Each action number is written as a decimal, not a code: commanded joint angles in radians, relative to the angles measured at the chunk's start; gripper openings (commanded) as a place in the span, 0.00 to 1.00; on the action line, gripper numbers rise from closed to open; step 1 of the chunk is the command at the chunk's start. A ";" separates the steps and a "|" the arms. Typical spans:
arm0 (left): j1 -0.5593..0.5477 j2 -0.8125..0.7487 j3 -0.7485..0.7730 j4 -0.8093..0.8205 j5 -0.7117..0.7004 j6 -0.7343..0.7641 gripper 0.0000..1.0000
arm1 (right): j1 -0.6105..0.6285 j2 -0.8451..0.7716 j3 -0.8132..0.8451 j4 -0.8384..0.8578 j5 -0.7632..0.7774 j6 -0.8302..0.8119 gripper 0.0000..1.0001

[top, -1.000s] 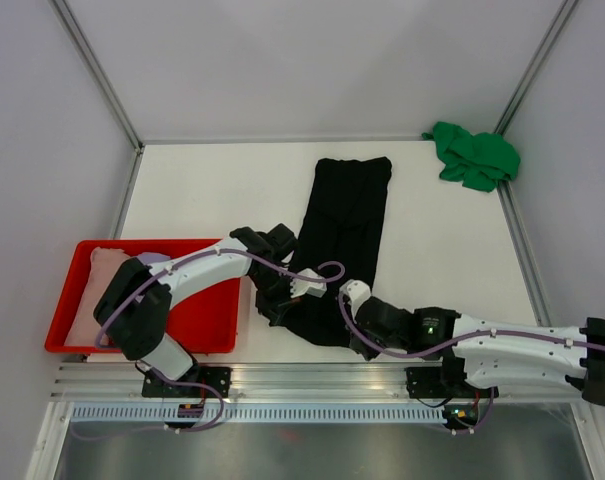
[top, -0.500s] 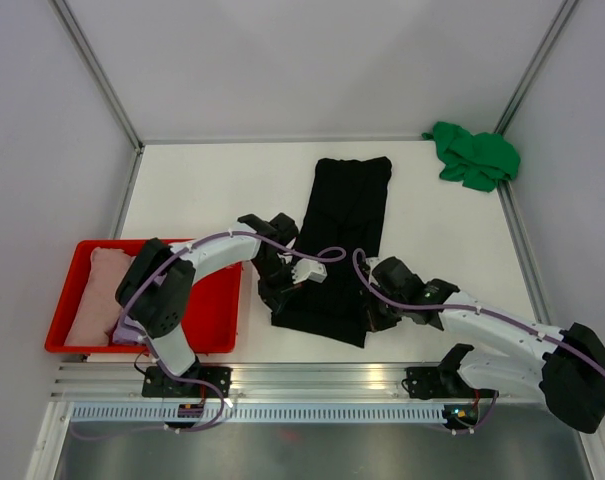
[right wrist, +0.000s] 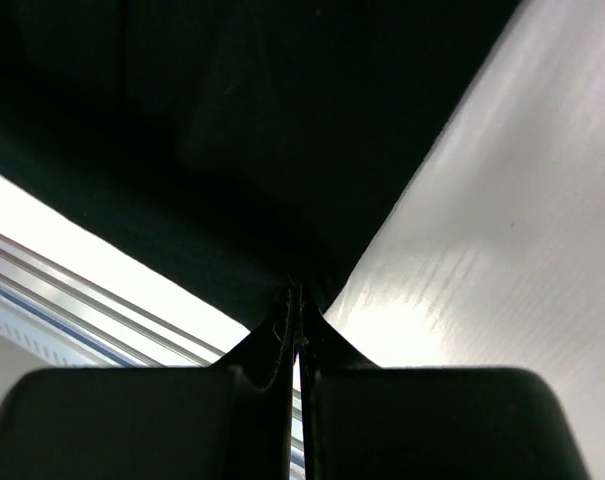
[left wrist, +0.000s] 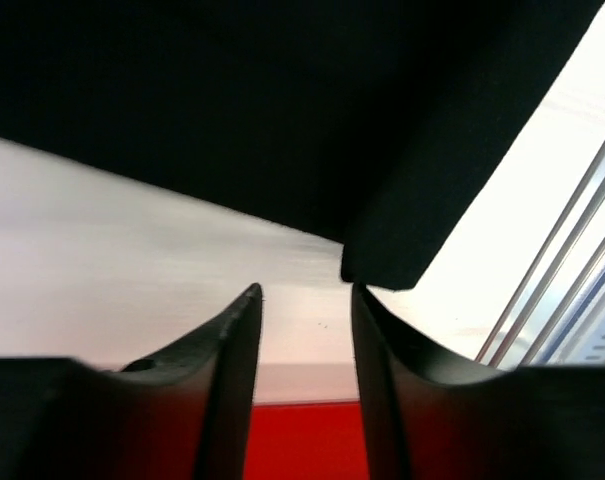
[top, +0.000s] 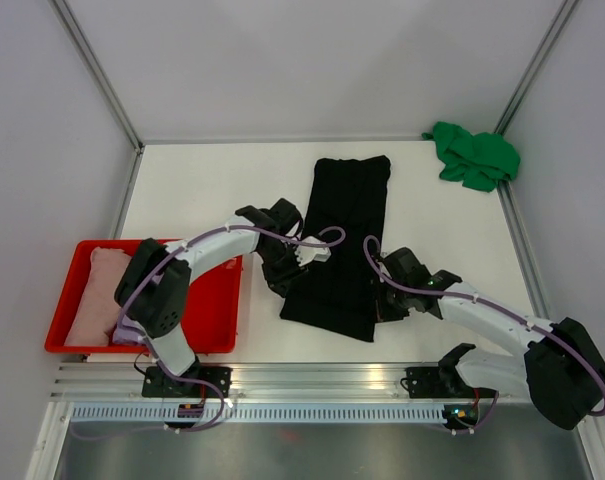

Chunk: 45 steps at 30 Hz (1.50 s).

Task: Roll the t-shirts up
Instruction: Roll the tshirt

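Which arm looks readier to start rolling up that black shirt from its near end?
Right, probably. The right gripper is shut on the black tee at its near right corner, ready to turn that edge over. The left gripper is open and empty, the other corner just beyond its tips.

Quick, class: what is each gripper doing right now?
Left gripper: open, holding nothing.
Right gripper: closed, pinching the black t-shirt at its corner.
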 commanded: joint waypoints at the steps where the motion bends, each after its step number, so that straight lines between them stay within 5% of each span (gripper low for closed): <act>1: 0.002 -0.123 0.055 0.042 -0.021 -0.042 0.48 | -0.049 0.010 0.026 -0.031 0.004 0.044 0.00; 5: -0.051 -0.156 0.025 0.040 -0.067 -0.035 0.50 | -0.076 0.011 0.019 -0.039 0.005 0.068 0.00; 13: -0.346 -0.229 -0.190 0.206 -0.251 -0.016 0.56 | -0.098 0.068 0.043 -0.039 -0.007 0.076 0.00; 26: -0.372 -0.127 -0.313 0.421 -0.366 0.077 0.55 | -0.125 0.068 0.039 -0.022 -0.010 0.055 0.01; 29: -0.372 -0.114 -0.324 0.428 -0.362 0.071 0.41 | -0.127 0.057 0.059 -0.025 -0.012 0.038 0.13; 30: -0.372 -0.111 -0.325 0.433 -0.362 0.065 0.23 | -0.125 0.051 0.067 -0.034 -0.006 0.029 0.17; 33: -0.369 -0.108 -0.311 0.425 -0.365 0.053 0.03 | -0.127 0.019 0.104 -0.060 0.013 -0.005 0.31; 36: -0.338 -0.128 -0.270 0.346 -0.284 0.044 0.02 | -0.127 -0.006 0.134 -0.088 0.016 -0.033 0.39; 45: -0.136 -0.116 -0.075 -0.004 0.121 0.050 0.02 | -0.122 -0.153 0.161 -0.085 -0.038 -0.149 0.44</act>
